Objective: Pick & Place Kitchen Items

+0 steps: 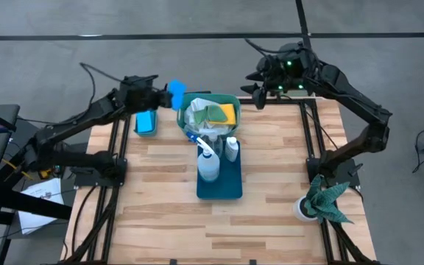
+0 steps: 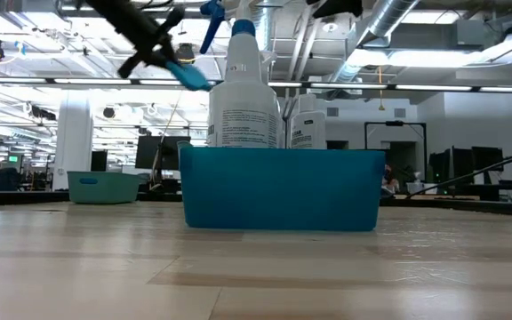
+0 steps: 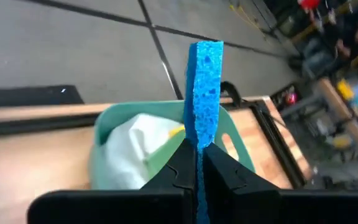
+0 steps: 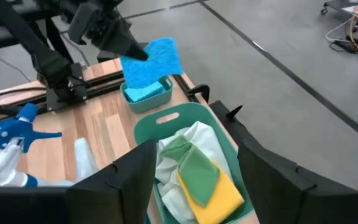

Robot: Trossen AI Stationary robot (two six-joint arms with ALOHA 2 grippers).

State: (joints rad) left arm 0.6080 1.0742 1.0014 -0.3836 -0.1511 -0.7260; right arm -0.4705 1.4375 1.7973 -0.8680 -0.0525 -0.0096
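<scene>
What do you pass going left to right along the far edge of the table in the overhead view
Small teal bin holding a blue sponge → left gripper with its fingers shut on a blue sponge → green basket of cloths → right gripper, fingers open.

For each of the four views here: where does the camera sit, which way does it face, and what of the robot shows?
High: overhead, angled down; both arms, teal basket.
Low: table height, facing the blue tray and spray bottle; left arm above.
Left wrist: behind the left gripper, shut on the blue sponge, facing the basket.
Right wrist: behind the open right gripper, above the basket.
Shared: sponge and basket appear in high and both wrist views.
</scene>
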